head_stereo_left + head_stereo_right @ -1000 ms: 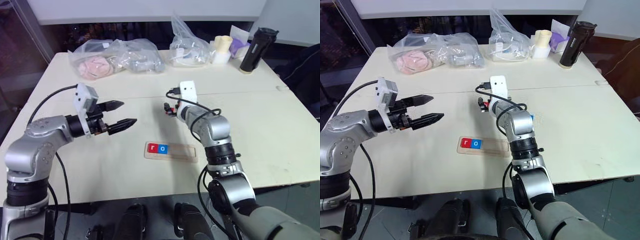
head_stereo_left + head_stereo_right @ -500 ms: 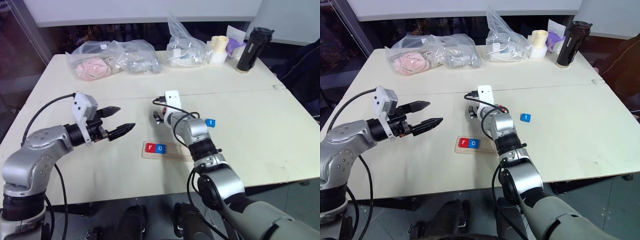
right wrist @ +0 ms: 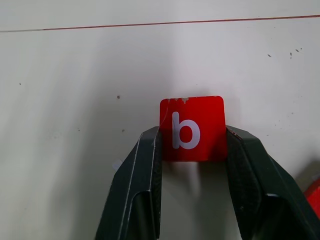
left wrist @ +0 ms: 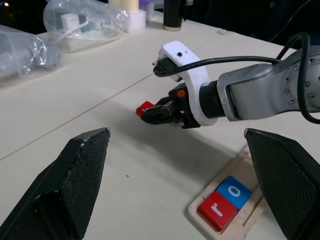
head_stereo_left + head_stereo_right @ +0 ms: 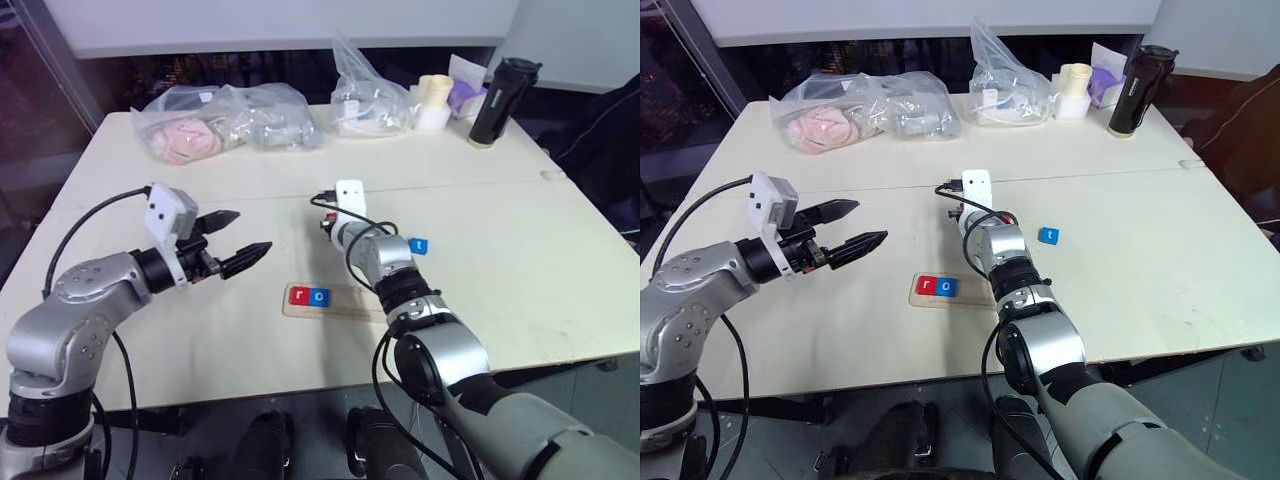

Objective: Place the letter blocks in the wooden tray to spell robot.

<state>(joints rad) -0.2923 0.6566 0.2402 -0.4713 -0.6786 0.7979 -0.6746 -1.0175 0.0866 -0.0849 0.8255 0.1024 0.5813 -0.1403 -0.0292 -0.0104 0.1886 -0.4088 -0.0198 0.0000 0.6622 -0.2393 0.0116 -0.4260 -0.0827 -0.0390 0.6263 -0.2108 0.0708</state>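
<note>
A: Right claw [image 3: 190, 145] is down at the surface [image 5: 520, 250], and the right wrist view tells it plainly: both fingers [image 3: 137, 185] pinch the sides of a red b block [image 3: 191, 128], clenched on it.

B: From the head camera you barely see that. The wrist camera housing covers the fingertips, just a speck of red beyond it.

A: The left wrist view helps, though. There the right claw's dark tips meet the red block [image 4: 145, 108] lying on the surface.

B: And the left claw [image 5: 240, 240]?

A: Released, fingers spread wide, hovering above the surface off to the left, holding nothing.

B: Wooden tray [image 5: 352, 302] sits near the front middle, with a red r block [image 5: 300, 295] and a blue o block [image 5: 320, 296] side by side at its left end.

A: A blue t block [image 5: 419, 245] lies loose just right of the right arm, beyond the tray.

B: Plastic bags [image 5: 225, 118] and a dark bottle [image 5: 495, 100] line the far edge.
</note>
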